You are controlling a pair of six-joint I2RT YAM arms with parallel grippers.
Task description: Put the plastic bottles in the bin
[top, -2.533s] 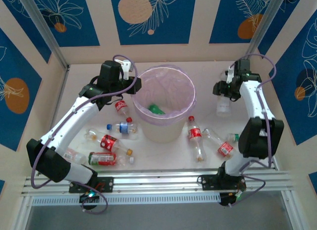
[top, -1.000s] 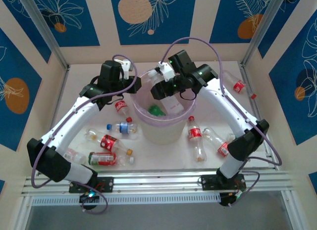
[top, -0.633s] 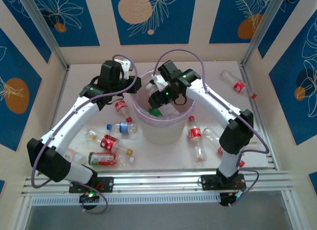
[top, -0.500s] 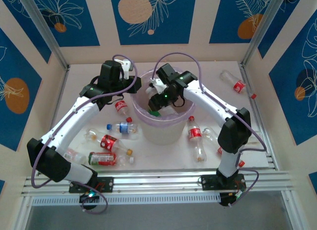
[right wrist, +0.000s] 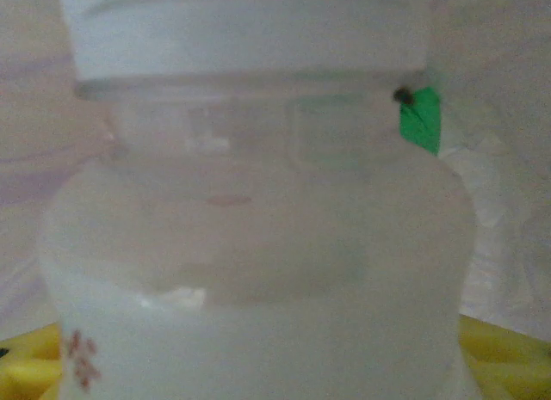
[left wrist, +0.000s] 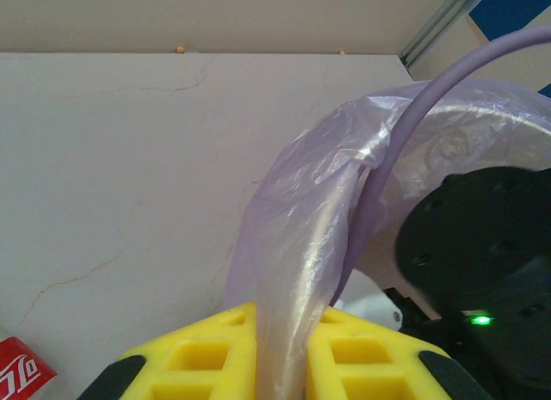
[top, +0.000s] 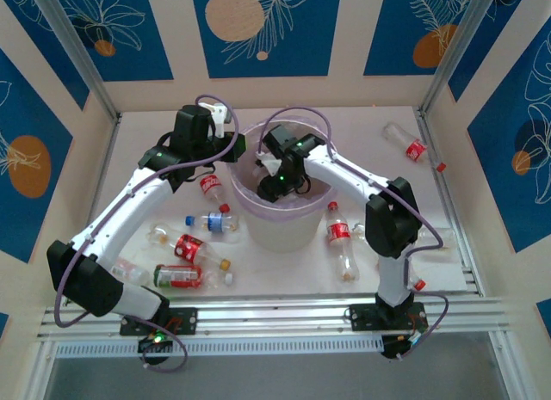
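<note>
While the round white bucket-like bin (top: pixel 280 232) stands mid-table, the right gripper (top: pixel 274 181) is seen inside its mouth, clamped on a clear plastic bottle with a white cap (right wrist: pixel 258 245). The left gripper (left wrist: pixel 281 353) is pinched narrow on the translucent pinkish-purple bag liner (left wrist: pixel 301 228) at the bin's far left rim. Release is best made low and centred, well clear of the rim. Other plastic bottles (top: pixel 200 249) are scattered on the table near the bin, left and right.

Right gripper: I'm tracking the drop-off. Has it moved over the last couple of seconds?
Yes. The right gripper, holding a bottle, swung left from the table's right side and now reaches down inside the bin.
</note>
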